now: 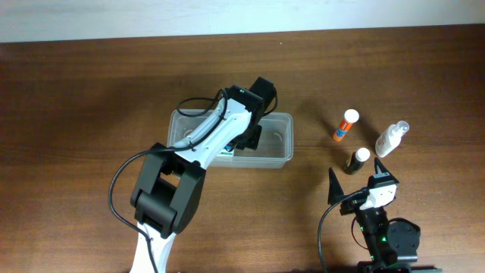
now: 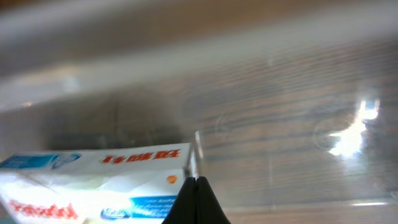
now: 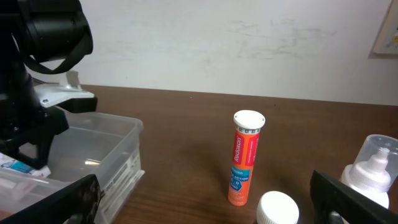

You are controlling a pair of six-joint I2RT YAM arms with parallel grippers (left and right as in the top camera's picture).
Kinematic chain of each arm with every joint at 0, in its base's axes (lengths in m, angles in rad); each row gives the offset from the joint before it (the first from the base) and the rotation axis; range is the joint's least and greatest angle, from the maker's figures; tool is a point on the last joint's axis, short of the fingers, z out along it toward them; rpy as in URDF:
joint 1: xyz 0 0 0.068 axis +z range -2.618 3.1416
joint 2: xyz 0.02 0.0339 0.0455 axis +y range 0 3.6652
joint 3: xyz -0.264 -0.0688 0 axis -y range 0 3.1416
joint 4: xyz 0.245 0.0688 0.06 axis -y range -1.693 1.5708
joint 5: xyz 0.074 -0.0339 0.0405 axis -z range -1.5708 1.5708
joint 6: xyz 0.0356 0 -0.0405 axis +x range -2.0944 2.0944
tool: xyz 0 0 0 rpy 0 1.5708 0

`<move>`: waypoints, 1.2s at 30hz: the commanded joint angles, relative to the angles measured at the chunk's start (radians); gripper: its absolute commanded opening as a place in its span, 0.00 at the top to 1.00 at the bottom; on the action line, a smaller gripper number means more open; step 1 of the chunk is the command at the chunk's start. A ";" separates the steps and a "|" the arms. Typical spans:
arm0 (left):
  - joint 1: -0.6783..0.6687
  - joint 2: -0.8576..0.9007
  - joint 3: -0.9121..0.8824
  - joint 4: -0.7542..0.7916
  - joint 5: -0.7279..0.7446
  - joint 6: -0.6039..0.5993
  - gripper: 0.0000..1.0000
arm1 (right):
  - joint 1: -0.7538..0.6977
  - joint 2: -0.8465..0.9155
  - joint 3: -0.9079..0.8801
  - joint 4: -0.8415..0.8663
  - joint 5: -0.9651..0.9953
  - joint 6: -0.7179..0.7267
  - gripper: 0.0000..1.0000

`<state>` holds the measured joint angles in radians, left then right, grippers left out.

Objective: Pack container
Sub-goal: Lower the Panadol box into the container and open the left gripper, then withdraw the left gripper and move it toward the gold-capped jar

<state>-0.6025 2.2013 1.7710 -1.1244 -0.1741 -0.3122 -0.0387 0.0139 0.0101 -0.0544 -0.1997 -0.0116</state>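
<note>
Mid-frame overhead, your left gripper (image 2: pixel 196 190) sits inside the container (image 1: pixel 284 152), fingertips pressed together on nothing, beside a white box (image 2: pixel 93 180). Lower right, your right gripper (image 1: pixel 356 171) gapes wide, empty.

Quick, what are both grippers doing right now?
Left gripper: looks shut, tips together beside the box, grip unclear.
Right gripper: open, holding nothing.

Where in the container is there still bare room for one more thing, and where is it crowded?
In the container, the right half is bare, from the left hand to the right wall. The left half is crowded: box and arm. Outside, bare wood lies between container and orange tube; tube, spray bottle and dark bottle stand close together.
</note>
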 commanded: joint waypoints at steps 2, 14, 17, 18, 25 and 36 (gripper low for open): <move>0.005 0.041 -0.011 -0.048 -0.062 -0.043 1.00 | -0.008 -0.008 -0.005 -0.006 0.005 0.002 0.02; 0.000 0.040 0.149 -0.132 -0.058 -0.042 1.00 | -0.008 -0.008 -0.005 -0.006 0.005 0.002 0.02; 0.000 0.037 0.268 -0.193 -0.058 -0.042 1.00 | -0.008 -0.008 -0.005 -0.006 0.005 0.002 0.02; 0.002 0.033 0.317 -0.218 -0.057 -0.042 1.00 | -0.008 -0.008 -0.005 -0.006 0.005 0.002 0.02; 0.046 -0.027 0.589 -0.411 -0.061 -0.042 1.00 | -0.008 -0.008 -0.005 -0.006 0.005 0.002 0.02; 0.341 -0.076 0.587 -0.563 -0.045 -0.069 1.00 | -0.008 -0.008 -0.005 -0.006 0.005 0.002 0.02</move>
<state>-0.3355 2.1429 2.3657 -1.6802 -0.2222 -0.3630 -0.0387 0.0139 0.0101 -0.0544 -0.1997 -0.0116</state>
